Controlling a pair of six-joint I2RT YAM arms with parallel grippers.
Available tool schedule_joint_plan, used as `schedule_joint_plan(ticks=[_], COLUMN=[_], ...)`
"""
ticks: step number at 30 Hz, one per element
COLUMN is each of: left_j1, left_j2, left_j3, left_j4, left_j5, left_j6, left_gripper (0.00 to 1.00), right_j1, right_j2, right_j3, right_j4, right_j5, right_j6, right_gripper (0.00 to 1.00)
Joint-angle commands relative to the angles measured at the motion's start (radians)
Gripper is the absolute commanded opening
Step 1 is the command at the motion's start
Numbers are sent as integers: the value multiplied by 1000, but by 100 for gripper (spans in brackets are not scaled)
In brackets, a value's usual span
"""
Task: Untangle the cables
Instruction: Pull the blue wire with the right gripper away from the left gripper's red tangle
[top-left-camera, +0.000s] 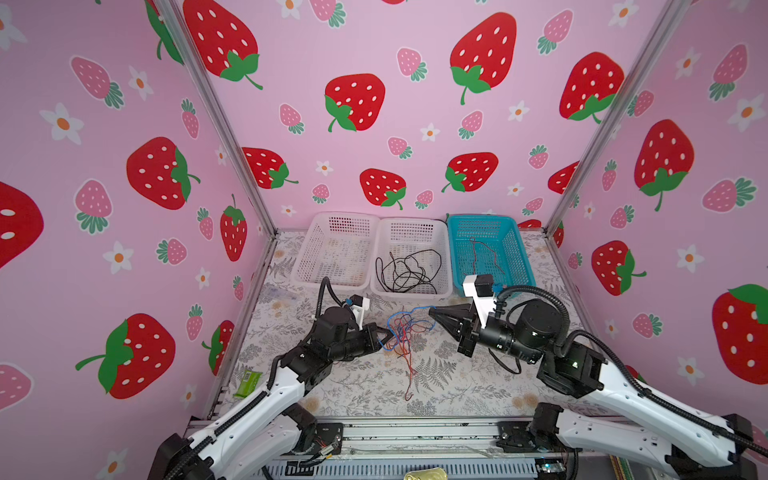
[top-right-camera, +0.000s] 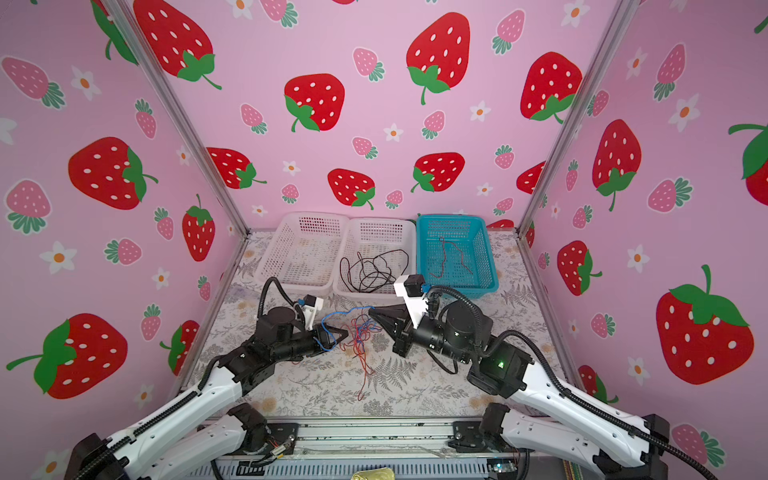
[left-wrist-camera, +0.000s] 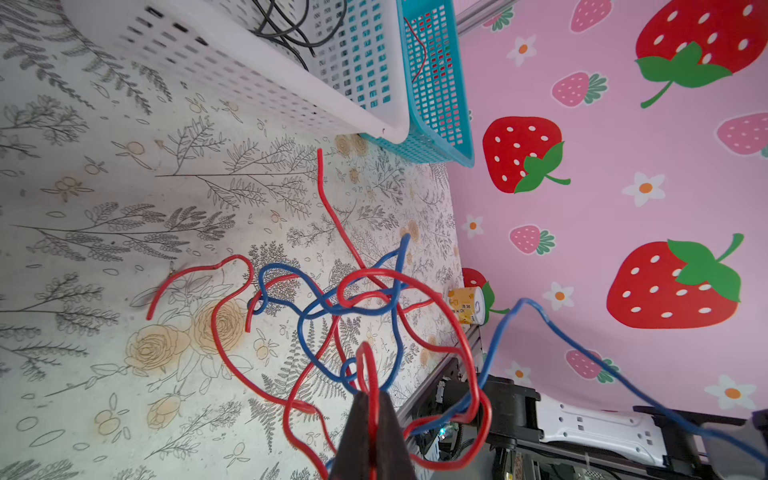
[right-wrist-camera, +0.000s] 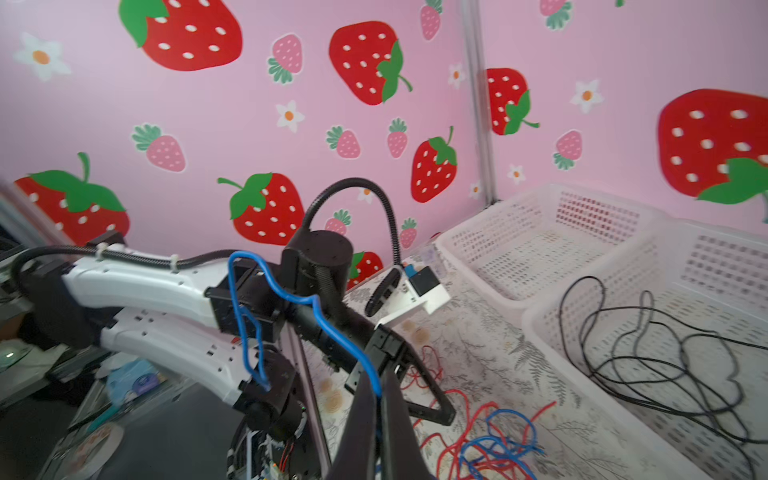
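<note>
A tangle of thin red and blue cables (top-left-camera: 405, 332) (top-right-camera: 360, 332) lies mid-table in both top views. My left gripper (top-left-camera: 388, 334) (top-right-camera: 345, 333) is at the tangle's left side. In the left wrist view this gripper (left-wrist-camera: 370, 395) is shut on a red cable loop (left-wrist-camera: 374, 374). My right gripper (top-left-camera: 432, 311) (top-right-camera: 371, 311) hangs at the tangle's upper right. It is shut (right-wrist-camera: 379, 395) on a blue cable (right-wrist-camera: 291, 297) that arcs away from the pile. Black cables (top-left-camera: 409, 270) lie in the middle white basket (top-left-camera: 411, 293). One red cable (top-left-camera: 484, 253) lies in the blue basket (top-left-camera: 482, 217).
A third basket, white (top-left-camera: 328, 286), stands at the back left with no cables visible inside. A green packet (top-left-camera: 247, 383) lies at the table's left front edge. A small yellow roll (left-wrist-camera: 467, 305) sits by the right wall. Pink walls enclose three sides.
</note>
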Motion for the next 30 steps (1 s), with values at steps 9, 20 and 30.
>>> schedule_joint_plan(ticks=[9,20,30], left_j1=[66,131,222], left_j2=[-16,-8,-26], left_j3=[-46,-70,-38], left_j4=[-186,-229,-289], left_j5=[-105,-120,-116], left_j6=[23,42,54], left_gripper=[0,0,0], right_j1=[-150,-179,-179], right_j2=[13,10,-14], right_j3=[323,535,635], right_j4=[-327,-503,-624], right_j5=[386,606,810], right_j6=[-62,-128,-180], right_gripper=[0,0,0])
